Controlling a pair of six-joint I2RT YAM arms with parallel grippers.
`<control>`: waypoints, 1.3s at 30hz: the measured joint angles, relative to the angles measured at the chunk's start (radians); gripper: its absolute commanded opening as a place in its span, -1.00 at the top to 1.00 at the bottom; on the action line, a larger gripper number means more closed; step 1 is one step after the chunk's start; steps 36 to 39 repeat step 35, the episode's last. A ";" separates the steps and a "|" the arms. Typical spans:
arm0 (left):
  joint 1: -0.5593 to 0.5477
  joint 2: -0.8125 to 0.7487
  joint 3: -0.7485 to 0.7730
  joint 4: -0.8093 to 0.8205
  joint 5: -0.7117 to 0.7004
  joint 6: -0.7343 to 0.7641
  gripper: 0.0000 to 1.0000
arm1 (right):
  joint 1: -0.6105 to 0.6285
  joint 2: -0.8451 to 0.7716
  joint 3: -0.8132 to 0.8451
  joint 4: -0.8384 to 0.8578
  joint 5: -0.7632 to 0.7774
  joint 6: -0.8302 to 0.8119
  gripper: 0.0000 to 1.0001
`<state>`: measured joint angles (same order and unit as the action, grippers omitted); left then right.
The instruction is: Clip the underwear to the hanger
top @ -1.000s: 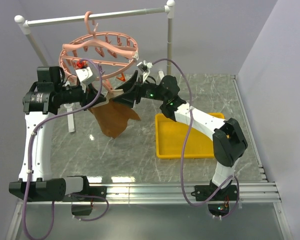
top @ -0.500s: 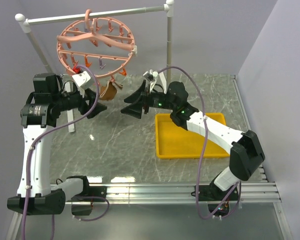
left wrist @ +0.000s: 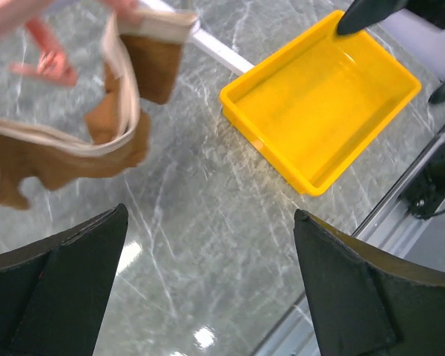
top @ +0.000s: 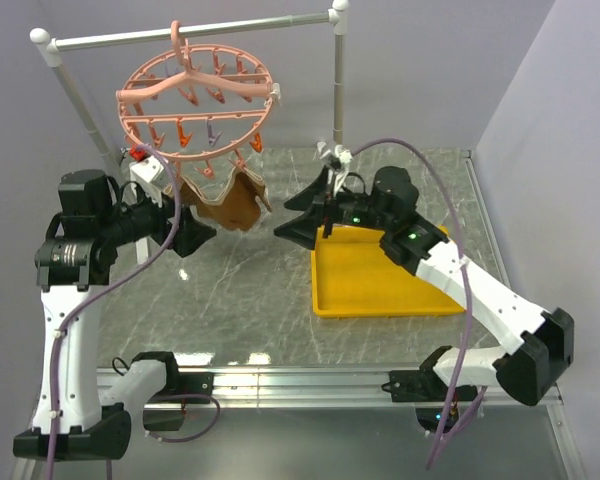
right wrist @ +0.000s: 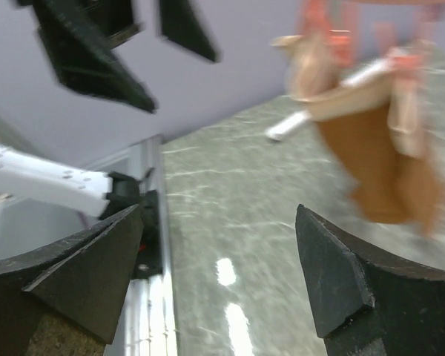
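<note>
- Both arms stand off the garment; the left gripper (top: 188, 236) is spread wide with nothing between its fingers; the right gripper (top: 298, 218) is wide too, and empty.
- The underwear (top: 225, 203) hangs under the hanger (top: 195, 95), caught at what look like two spots on its waistband and sagging between them; which clips hold it is too small to tell.
- Relative to the left gripper it sits just beyond the fingertips, a little higher and toward the right arm; in the left wrist view it fills the upper left, not touching either finger.
- Relative to the right gripper it hangs ahead of the tips with a clear gap; in the right wrist view it is up and to the right, blurred.
- My read: the clipping step looks done and this is the let-go; the task seems close to finished.
- Next move, I'd say: draw both arms away low and straight, without brushing the cloth or knocking the hanger on its rail (top: 240, 28); a nudge could pull a weak clip loose.
</note>
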<state>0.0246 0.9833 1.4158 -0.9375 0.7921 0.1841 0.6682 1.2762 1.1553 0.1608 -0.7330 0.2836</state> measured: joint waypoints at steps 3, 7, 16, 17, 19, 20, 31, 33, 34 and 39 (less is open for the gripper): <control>0.000 -0.058 -0.060 0.032 -0.044 -0.079 -0.99 | -0.047 -0.060 -0.009 -0.074 0.020 -0.038 -0.82; 0.006 -0.125 -0.121 0.079 -0.076 -0.161 -0.99 | -0.096 -0.161 -0.067 -0.148 0.054 -0.102 -0.83; 0.064 -0.198 -0.188 0.156 -0.102 -0.262 -0.99 | -0.150 -0.328 -0.211 -0.225 0.095 -0.203 -0.86; 0.069 -0.203 -0.203 0.155 -0.119 -0.264 -0.99 | -0.171 -0.347 -0.232 -0.230 0.099 -0.204 -0.86; 0.072 -0.200 -0.223 0.151 -0.153 -0.256 -0.99 | -0.215 -0.375 -0.262 -0.238 0.105 -0.207 -0.87; 0.072 -0.194 -0.233 0.148 -0.172 -0.250 -0.99 | -0.248 -0.394 -0.279 -0.239 0.112 -0.207 -0.86; 0.075 -0.210 -0.386 0.153 -0.314 -0.167 -0.99 | -0.580 -0.682 -0.451 -0.274 0.132 -0.197 -0.89; 0.075 -0.222 -0.417 0.160 -0.331 -0.158 -0.99 | -0.618 -0.731 -0.476 -0.287 0.139 -0.198 -0.89; 0.075 -0.229 -0.432 0.166 -0.338 -0.155 -0.99 | -0.633 -0.760 -0.490 -0.292 0.139 -0.200 -0.89; 0.075 -0.235 -0.444 0.167 -0.344 -0.154 -0.99 | -0.643 -0.784 -0.502 -0.296 0.138 -0.200 -0.89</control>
